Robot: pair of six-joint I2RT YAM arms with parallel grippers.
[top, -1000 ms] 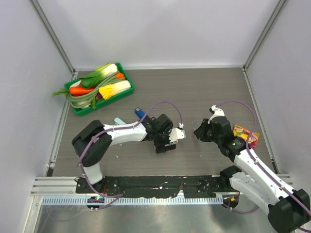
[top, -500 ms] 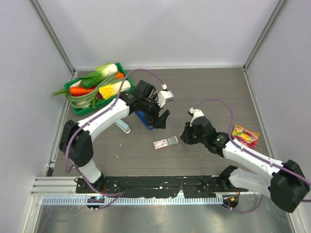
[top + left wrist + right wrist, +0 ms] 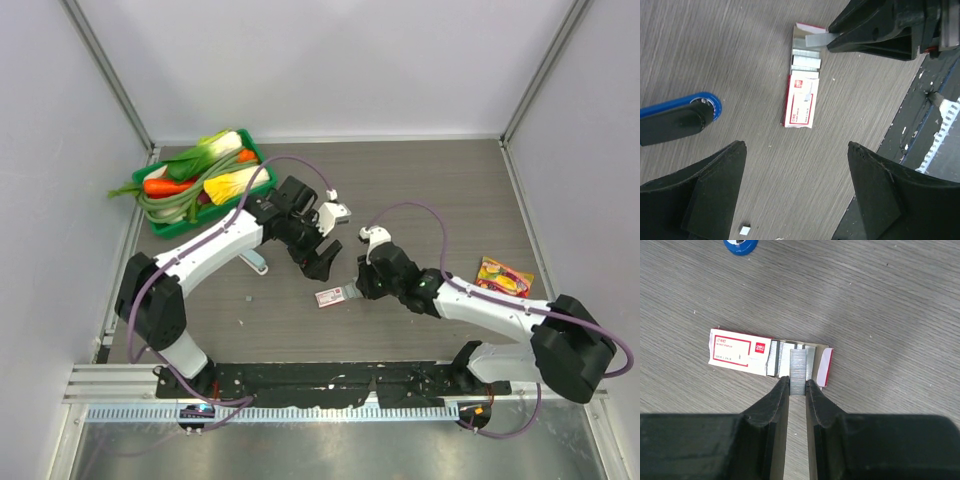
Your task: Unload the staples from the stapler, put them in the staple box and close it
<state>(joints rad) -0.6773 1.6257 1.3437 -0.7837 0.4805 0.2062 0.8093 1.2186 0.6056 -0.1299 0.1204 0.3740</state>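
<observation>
Holding vegetables, green tray [image 3: 172, 230] sits at 10 o'clock on counter [image 3: 430, 190]. Red-and-white staple box [image 3: 737, 354] lies flat near centre, sleeve slid open, silvery rows showing in its drawer. Blue stapler [image 3: 677, 112] lies at 9 o'clock of the box in left wrist view, apart from it. Yellow snack packet [image 3: 503, 277] at 3 o'clock, well apart. Right pincer [image 3: 798, 388] narrow, clamped on the staples [image 3: 798, 369]; strip sits over the box's open end, contact unclear. Right arm stretched low toward 10 o'clock. Left pincer [image 3: 795, 190] spread wide above the box, gripping nothing.
</observation>
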